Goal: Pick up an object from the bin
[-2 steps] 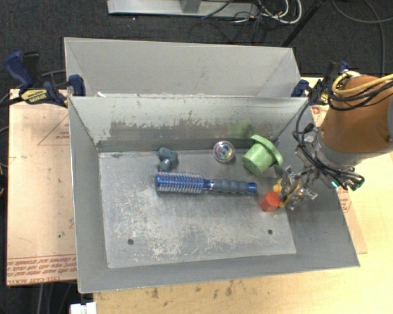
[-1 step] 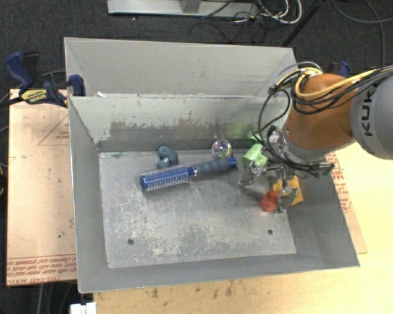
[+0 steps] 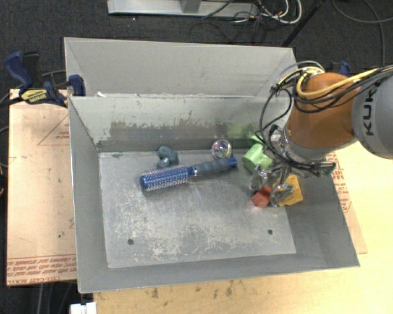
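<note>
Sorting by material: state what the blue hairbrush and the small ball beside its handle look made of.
The blue hairbrush: likely plastic, uniform blue with a slight sheen. The small ball: glossy, bright highlights, perhaps glass or polished metal; cannot tell which.

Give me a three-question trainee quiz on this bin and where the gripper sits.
1. True or false: the blue hairbrush lies mid-bin, apart from the gripper.
2. Which things lie right at the gripper? A) a red block and a yellow piece; B) a grey-blue lump; C) a shiny ball.
3. Fill in: in the camera view, the green thing lies up and to the ____ of the gripper.

Key: 1 true; 2 A; 3 left.
</note>
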Robot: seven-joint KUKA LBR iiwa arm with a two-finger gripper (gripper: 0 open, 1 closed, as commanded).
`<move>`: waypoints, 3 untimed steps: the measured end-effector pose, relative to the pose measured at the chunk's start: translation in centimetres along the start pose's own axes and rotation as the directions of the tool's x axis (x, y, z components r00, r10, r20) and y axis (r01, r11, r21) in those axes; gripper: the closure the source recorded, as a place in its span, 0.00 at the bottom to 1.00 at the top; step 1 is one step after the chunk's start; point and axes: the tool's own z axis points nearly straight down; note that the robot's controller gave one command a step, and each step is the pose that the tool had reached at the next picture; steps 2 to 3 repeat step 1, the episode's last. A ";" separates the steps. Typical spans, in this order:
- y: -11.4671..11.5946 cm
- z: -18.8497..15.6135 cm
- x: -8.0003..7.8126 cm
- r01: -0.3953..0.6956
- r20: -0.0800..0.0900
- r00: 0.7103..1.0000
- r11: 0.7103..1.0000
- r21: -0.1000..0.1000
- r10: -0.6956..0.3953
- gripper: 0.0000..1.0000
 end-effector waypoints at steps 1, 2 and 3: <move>0.8 -12.9 0.6 0.029 0.003 1.000 1.000 0.008 -0.029 1.00; 0.8 -12.9 0.6 0.029 0.003 1.000 1.000 0.008 -0.029 1.00; 0.8 -12.9 0.6 0.029 0.003 1.000 1.000 0.008 -0.029 1.00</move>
